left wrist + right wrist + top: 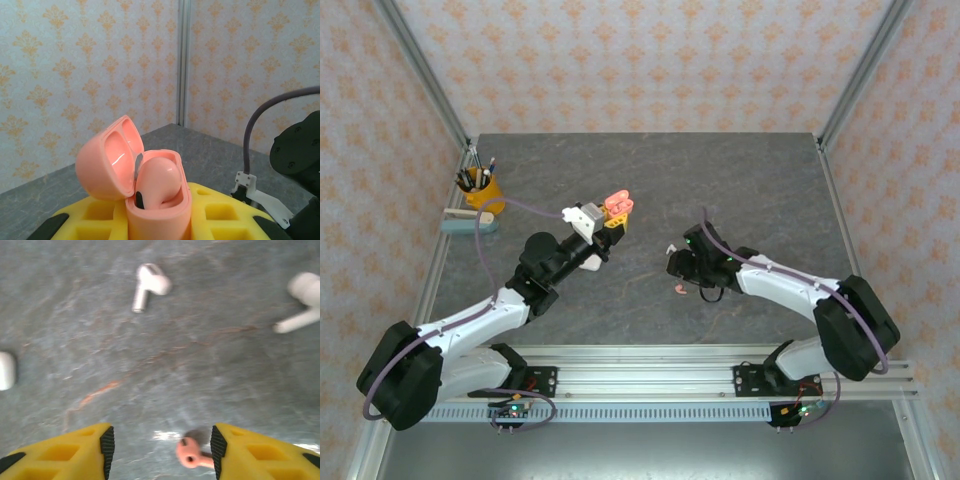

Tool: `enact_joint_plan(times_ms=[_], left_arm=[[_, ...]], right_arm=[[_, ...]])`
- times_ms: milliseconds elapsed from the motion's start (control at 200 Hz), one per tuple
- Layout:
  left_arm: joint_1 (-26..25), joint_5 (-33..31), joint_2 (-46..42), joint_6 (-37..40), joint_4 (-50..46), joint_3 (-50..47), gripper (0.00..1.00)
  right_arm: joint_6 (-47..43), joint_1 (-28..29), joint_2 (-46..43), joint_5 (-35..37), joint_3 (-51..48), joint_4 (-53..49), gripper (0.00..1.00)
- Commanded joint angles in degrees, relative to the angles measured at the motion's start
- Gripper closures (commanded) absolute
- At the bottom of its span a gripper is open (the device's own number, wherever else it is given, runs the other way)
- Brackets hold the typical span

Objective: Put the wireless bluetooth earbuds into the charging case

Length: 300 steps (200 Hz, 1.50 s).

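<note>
My left gripper point(610, 222) is lifted above the table and shut on a coral-pink charging case point(618, 207). In the left wrist view the case point(161, 205) stands upright between the yellow fingers point(220, 210). Its lid point(102, 165) is swung open to the left, and one coral-pink earbud point(159, 181) sits in the well. My right gripper point(161, 450) hovers low over the table, open. A second coral-pink earbud point(189, 454) lies on the table between its pads, close to the right pad point(217, 446); in the top view this earbud point(676, 290) lies just below the gripper. Two white earbuds point(149, 285) point(304, 301) lie farther ahead.
A white rounded object point(6, 371), cut off by the left frame edge, lies on the table. A yellow pen cup point(483, 189) and a small teal block point(470, 224) stand at the table's far left. Metal frame posts point(425, 85) flank the table, and a rail point(640, 362) runs along the near edge.
</note>
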Motion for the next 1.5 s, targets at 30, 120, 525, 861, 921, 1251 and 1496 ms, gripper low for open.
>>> enact_joint_plan(times_ms=[30, 120, 525, 861, 921, 1251, 1496], left_arm=[[0.2, -0.5, -0.1, 1.1, 0.7, 1.5, 1.0], [0.3, -0.4, 0.0, 0.9, 0.8, 1.6, 1.0], [0.2, -0.9, -0.2, 0.7, 1.3, 1.0, 1.0], [0.2, -1.1, -0.4, 0.1, 2.3, 0.2, 1.0], [0.2, -1.1, -0.5, 0.1, 2.6, 0.1, 1.0], [0.2, -1.2, -0.7, -0.6, 3.6, -0.6, 1.0], [0.2, -1.4, -0.6, -0.9, 4.2, -0.9, 1.0]], right_arm=[[-1.4, -1.2, 1.5, 0.1, -1.5, -1.1, 0.42], [-1.3, -1.2, 3.7, -1.0, -1.4, 0.4, 0.42], [-0.7, -1.1, 7.9, -5.4, -0.1, 4.3, 0.47], [0.1, 0.7, 7.6, -6.9, 0.8, 4.5, 0.52], [0.3, 1.3, 7.3, -6.9, 0.8, 4.1, 0.53], [1.4, 4.3, 2.5, -5.9, -0.5, 1.4, 0.55], [3.1, 7.3, 0.6, -6.7, -0.8, 0.6, 0.56]])
